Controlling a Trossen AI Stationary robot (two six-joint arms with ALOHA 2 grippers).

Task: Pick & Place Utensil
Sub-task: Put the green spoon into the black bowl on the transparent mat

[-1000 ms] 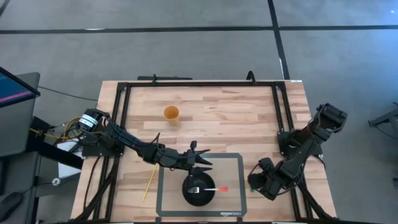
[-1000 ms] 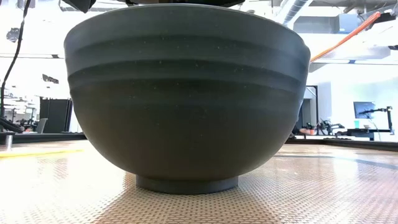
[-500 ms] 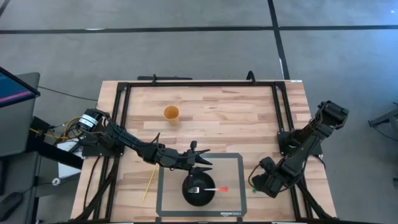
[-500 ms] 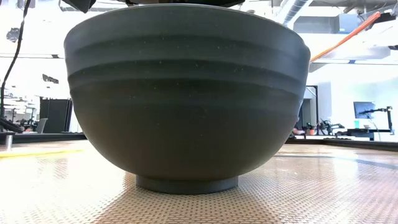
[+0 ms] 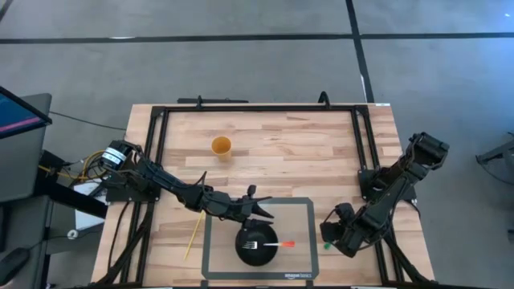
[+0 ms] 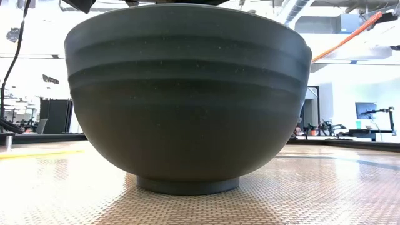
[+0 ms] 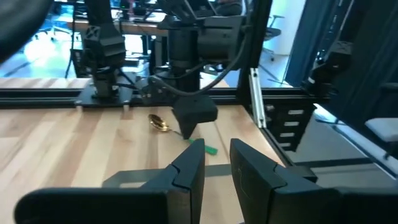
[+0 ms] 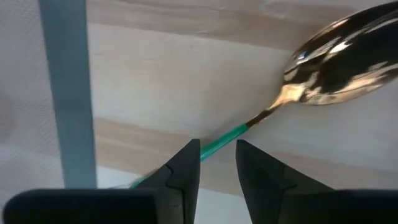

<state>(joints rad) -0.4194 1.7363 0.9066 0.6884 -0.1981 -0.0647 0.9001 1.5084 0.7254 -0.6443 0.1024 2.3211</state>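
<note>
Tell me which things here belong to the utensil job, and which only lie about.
Job: spoon with green handle, under the right gripper; black bowl; fork in it; left gripper.
Lying about: orange cup; yellow stick.

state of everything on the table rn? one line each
bowl: upright on the mat, fork in it
fork: lying across the bowl, orange handle past the rim
spoon: flat on the table, green handle between the right hand's fingers, not lifted
orange cup: upright, alone
yellow stick: flat, left of the mat
left hand: empty, fingers slightly apart, beside the bowl
right hand: open, low over the spoon
</note>
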